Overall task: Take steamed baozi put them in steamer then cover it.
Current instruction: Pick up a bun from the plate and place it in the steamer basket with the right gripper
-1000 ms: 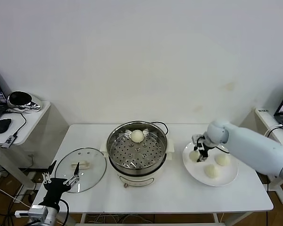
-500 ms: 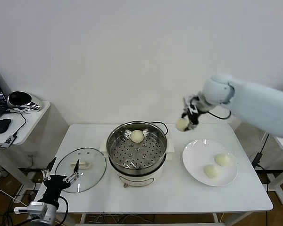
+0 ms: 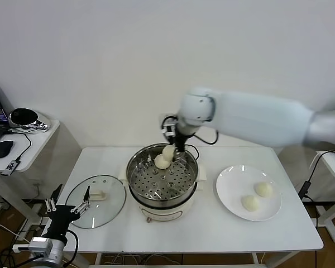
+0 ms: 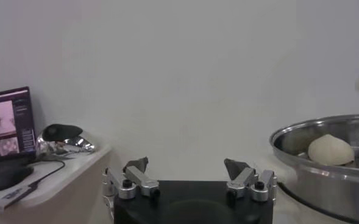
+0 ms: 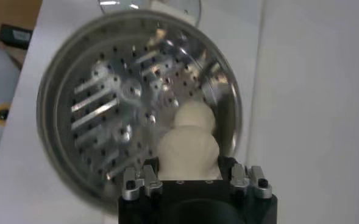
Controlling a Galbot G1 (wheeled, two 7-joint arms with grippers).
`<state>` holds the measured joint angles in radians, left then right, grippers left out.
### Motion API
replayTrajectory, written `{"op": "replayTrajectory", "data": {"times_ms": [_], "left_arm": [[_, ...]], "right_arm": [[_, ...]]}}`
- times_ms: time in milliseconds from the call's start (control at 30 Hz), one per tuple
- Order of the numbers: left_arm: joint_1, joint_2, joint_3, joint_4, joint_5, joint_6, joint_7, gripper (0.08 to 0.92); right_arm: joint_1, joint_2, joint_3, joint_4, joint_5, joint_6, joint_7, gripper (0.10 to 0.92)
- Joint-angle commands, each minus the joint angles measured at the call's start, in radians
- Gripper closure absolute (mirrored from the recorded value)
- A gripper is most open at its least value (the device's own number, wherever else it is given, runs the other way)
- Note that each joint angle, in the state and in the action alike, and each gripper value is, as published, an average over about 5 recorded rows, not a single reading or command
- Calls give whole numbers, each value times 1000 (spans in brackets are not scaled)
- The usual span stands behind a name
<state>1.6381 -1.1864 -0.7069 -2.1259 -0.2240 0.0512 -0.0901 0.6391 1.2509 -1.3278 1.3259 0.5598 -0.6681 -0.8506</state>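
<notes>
The steel steamer (image 3: 139,190) stands mid-table on its cream base, with one baozi (image 3: 161,162) on the perforated tray at the back. My right gripper (image 3: 171,151) is shut on a second baozi (image 5: 189,153) and holds it above the tray's back edge, right over the first one (image 5: 195,115). Two more baozi (image 3: 263,189) (image 3: 249,202) lie on the white plate (image 3: 229,190) at the right. The glass cover (image 3: 109,201) lies flat on the table left of the steamer. My left gripper (image 3: 67,207) is open and empty, raised at the table's front left edge.
A side table at the far left holds a mouse (image 3: 3,148), a laptop and cables. A black cord (image 3: 196,149) runs behind the steamer. In the left wrist view the steamer rim (image 4: 325,131) shows off to the side.
My right gripper lifted a baozi off the plate and carried it left, up and over to the back of the steamer. The left gripper stayed raised at the front left, shifting slightly.
</notes>
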Motion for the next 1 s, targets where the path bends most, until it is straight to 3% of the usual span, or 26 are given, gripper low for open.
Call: {"op": "replayTrajectory", "data": {"times_ms": [33, 567, 833, 1000], "left_arm": [[1, -12, 4, -3, 12, -2, 1, 177], [0, -14, 7, 7, 14, -8, 1, 177], [-3, -12, 11, 6, 13, -7, 2, 177], [-6, -8, 13, 4, 13, -5, 2, 177]], "right_arm": [[-115, 212, 2, -156, 32, -57, 41, 417], [-200, 291, 11, -278, 0, -59, 65, 404], [-168, 237, 30, -233, 9, -58, 58, 226], [-7, 81, 34, -71, 40, -56, -31, 204]]}}
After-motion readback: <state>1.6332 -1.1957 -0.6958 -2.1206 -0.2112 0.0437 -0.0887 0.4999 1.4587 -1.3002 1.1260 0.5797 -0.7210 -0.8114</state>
